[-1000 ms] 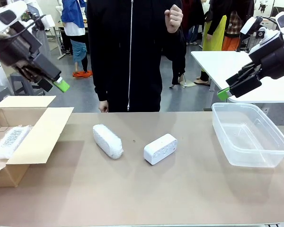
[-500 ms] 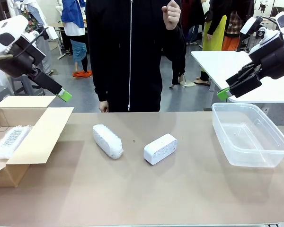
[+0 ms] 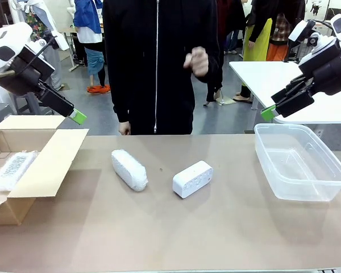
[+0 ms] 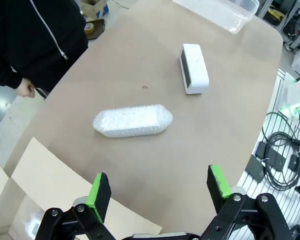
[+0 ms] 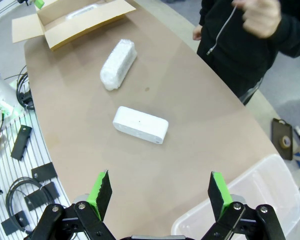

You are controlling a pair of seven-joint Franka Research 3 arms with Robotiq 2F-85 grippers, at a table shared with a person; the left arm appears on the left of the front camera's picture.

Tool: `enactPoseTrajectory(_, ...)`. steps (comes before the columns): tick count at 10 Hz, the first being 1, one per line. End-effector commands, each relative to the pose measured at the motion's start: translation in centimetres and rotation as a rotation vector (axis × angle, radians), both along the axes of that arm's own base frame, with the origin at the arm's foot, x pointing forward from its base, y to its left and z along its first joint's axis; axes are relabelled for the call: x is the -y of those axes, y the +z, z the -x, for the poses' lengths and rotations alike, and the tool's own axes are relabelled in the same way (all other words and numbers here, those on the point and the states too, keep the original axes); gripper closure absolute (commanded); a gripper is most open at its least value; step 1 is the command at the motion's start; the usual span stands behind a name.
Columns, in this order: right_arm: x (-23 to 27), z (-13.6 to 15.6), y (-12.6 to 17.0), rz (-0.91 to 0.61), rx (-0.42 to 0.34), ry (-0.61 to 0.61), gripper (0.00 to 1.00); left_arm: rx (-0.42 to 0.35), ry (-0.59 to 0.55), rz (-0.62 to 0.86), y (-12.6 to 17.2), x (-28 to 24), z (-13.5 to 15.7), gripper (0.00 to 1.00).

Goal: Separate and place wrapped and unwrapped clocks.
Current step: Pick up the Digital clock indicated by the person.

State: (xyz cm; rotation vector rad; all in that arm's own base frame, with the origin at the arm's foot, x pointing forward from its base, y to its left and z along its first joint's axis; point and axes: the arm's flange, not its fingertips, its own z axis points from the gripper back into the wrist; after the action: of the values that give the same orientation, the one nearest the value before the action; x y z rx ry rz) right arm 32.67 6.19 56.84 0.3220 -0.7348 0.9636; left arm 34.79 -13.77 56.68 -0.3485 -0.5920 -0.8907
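One wrapped clock lies on the brown table, left of centre. A second wrapped clock rests inside the cardboard box at the left. The unwrapped clock, smooth and white, sits at mid-table. My left gripper hangs open in the air above the box's far side. My right gripper hangs open above the clear plastic tub. From the left wrist, the open gripper looks down on the wrapped clock and the unwrapped clock. The right wrist's open gripper looks across the table toward the unwrapped clock and the wrapped clock.
A person in a black zip jacket stands at the far edge with one hand held at chest height and the other at the table edge. The tub holds nothing. Cables and small parts lie beside the table.
The person's raised hand has come down from shoulder height to chest height. My left gripper has shifted slightly down and to the right. The right arm and the clocks have not moved.
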Motion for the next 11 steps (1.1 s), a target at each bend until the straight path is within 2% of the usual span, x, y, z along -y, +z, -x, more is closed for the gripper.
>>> enactPoseTrajectory(1, 0.01, -0.03, -0.15, -0.009, -0.003, 0.003, 0.0, 0.016, 0.024, 0.007, 0.32, 0.23, -0.04, 0.0)
enactPoseTrajectory(11, 0.01, -0.03, -0.15, -0.009, -0.003, 0.003, 0.0, 0.016, 0.024, 0.007, 0.32, 0.23, -0.04, 0.0)
